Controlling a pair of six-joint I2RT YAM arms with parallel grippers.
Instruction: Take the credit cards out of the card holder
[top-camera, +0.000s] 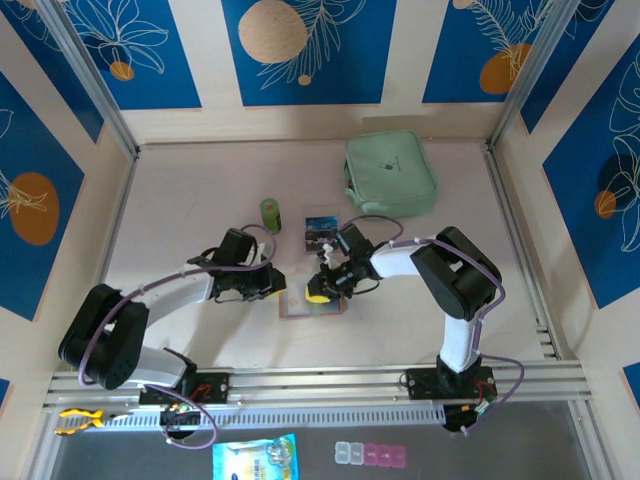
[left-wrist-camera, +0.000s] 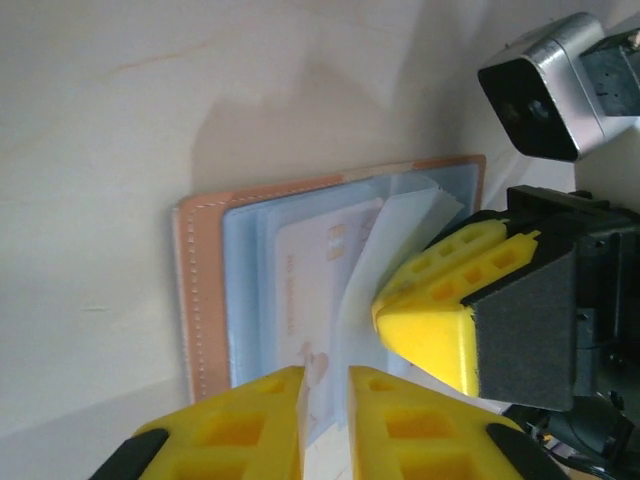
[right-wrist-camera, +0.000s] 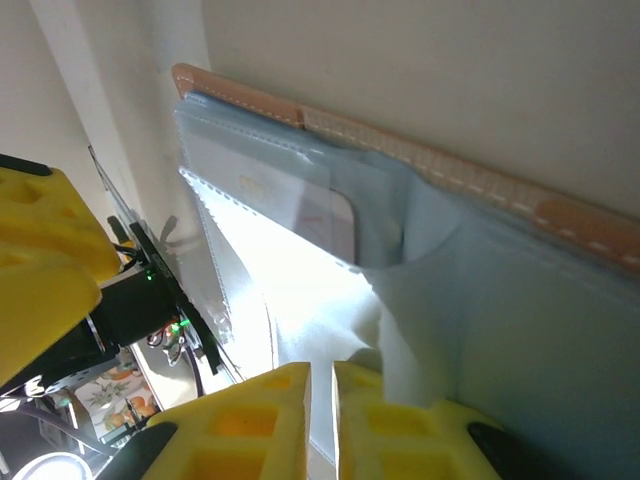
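Card holder (top-camera: 298, 308) lay open on the table (top-camera: 190, 190), between both arms. Right gripper (top-camera: 322, 290) had its fingers nearly together, pinching a lifted clear pocket leaf of it. Left gripper (top-camera: 270, 285) sat at its left side, fingers a slit apart; couldn't tell if they gripped anything. One pale credit card (left-wrist-camera: 305, 300) sat in a pocket.

1. Card holder (top-camera: 312, 308) lies open btwn left gripper (top-camera: 278, 290) & right gripper (top-camera: 320, 292). Fingertips nearly meet over it, so no room btwn.
2. Behind it: green cylinder (top-camera: 270, 212) & loose cards (top-camera: 320, 228), w/ a narrow lane btwn them.
3. Mint pouch (top-camera: 390, 172) blocks far right-centre.
4. Table (top-camera: 180, 210) is bare at far left, right of the right arm & just in front of the holder: free passage.
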